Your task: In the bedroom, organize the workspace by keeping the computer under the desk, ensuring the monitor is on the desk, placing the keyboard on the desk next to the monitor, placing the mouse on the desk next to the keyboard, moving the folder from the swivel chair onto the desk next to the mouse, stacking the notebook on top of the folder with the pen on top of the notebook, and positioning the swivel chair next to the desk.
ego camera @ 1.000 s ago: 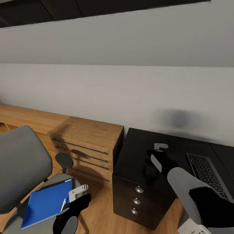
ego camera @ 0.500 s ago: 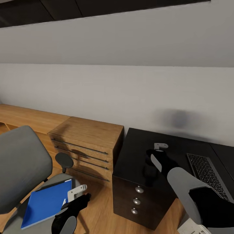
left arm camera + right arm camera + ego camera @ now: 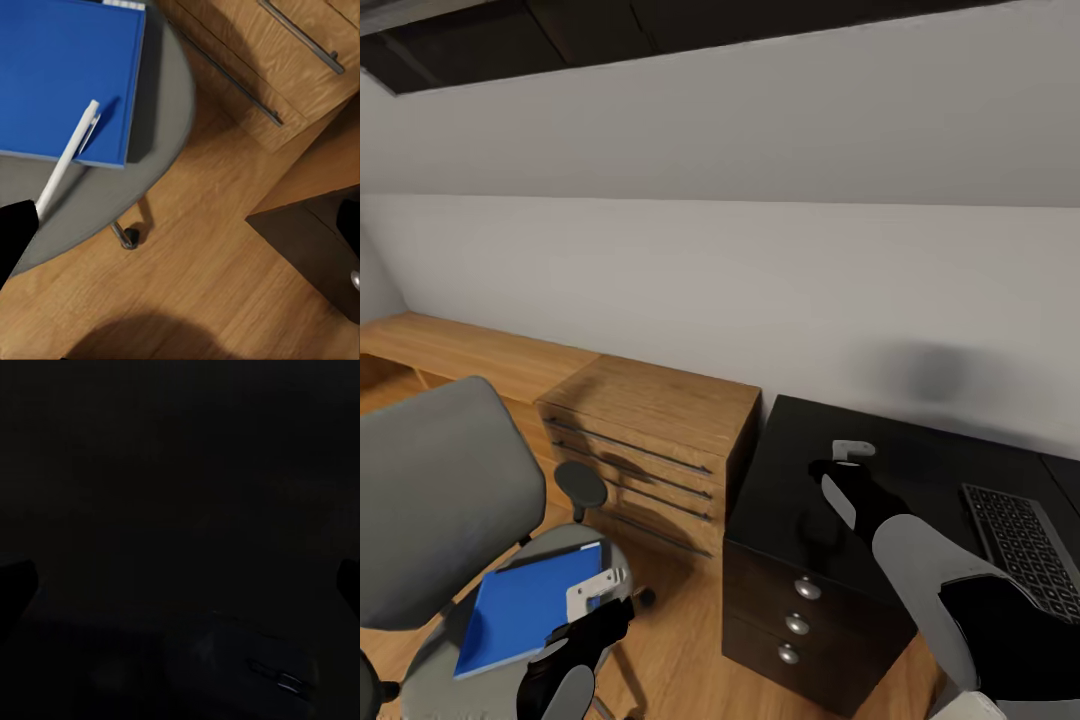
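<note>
The grey swivel chair (image 3: 440, 500) stands at the left with the blue folder (image 3: 525, 610) lying on its seat. The white pen (image 3: 67, 161) lies slanted across the folder (image 3: 67, 75) edge, one end touching a finger (image 3: 15, 236) of my left gripper (image 3: 595, 600), which hangs open over the seat's rim. My right gripper (image 3: 842, 465) is open low over the black desk (image 3: 780, 470). The mouse (image 3: 240, 667) shows dimly just below it. The keyboard (image 3: 1025, 545) lies on the desk at the right.
A light wooden drawer chest (image 3: 650, 440) stands between the chair and the desk's black three-drawer unit (image 3: 800, 620). Wooden floor (image 3: 210, 277) lies between the chair base and the desk. A white wall runs behind everything.
The head view has swung left, so everything sits further right in the picture. My left gripper has dipped a little toward the folder's corner. The right arm has not moved.
</note>
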